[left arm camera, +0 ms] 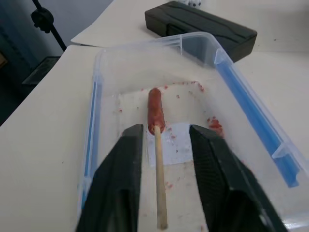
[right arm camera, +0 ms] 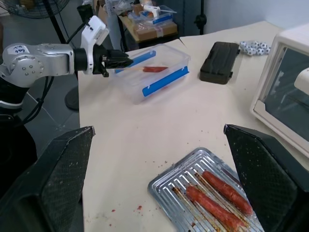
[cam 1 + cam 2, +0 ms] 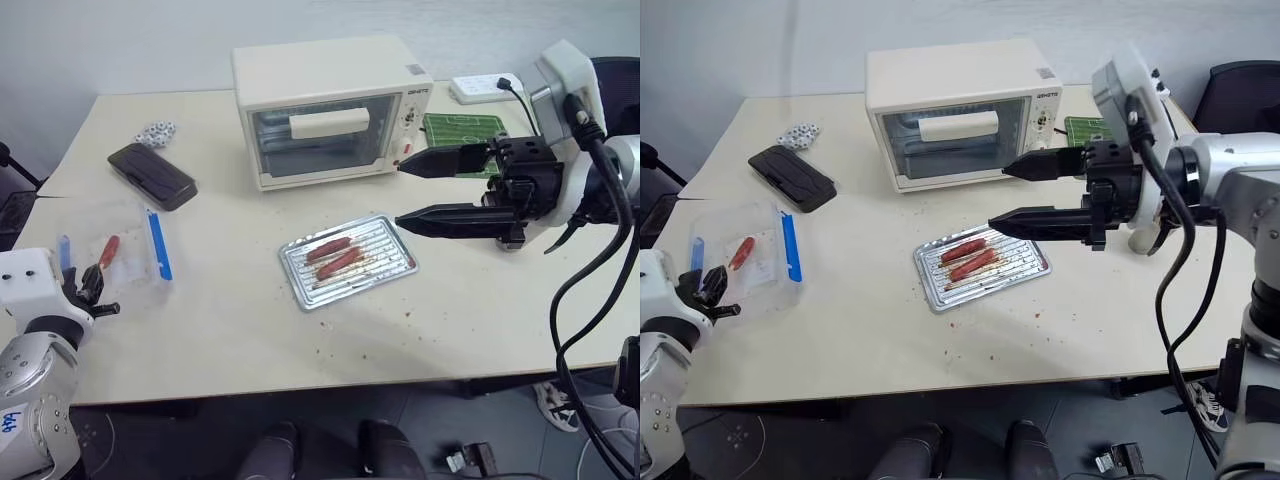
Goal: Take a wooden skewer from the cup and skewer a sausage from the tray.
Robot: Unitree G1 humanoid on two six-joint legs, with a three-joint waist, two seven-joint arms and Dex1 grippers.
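Observation:
The sausage (image 1: 155,110), slim and red-brown, lies in a clear plastic box (image 1: 193,46) with the wooden skewer (image 1: 160,179) stuck into its near end. My left gripper (image 1: 166,129) stands open at the box's near edge. Its fingers flank the skewer without touching it. At the table's left edge the same gripper (image 3: 95,290) shows beside the sausage (image 3: 108,250). The shiny ridged tray (image 3: 385,250) in the middle of the table holds two sausages (image 3: 335,258). My right gripper (image 3: 400,194) hovers wide open and empty above the tray's right side, pointing left. The cup is out of view.
A cream toaster oven (image 3: 330,110) stands behind the tray. A black case (image 3: 152,175) and small patterned balls (image 3: 155,132) lie at the back left. A green board (image 3: 462,128) and a white power strip (image 3: 480,88) are at the back right. Crumbs dot the table near the tray.

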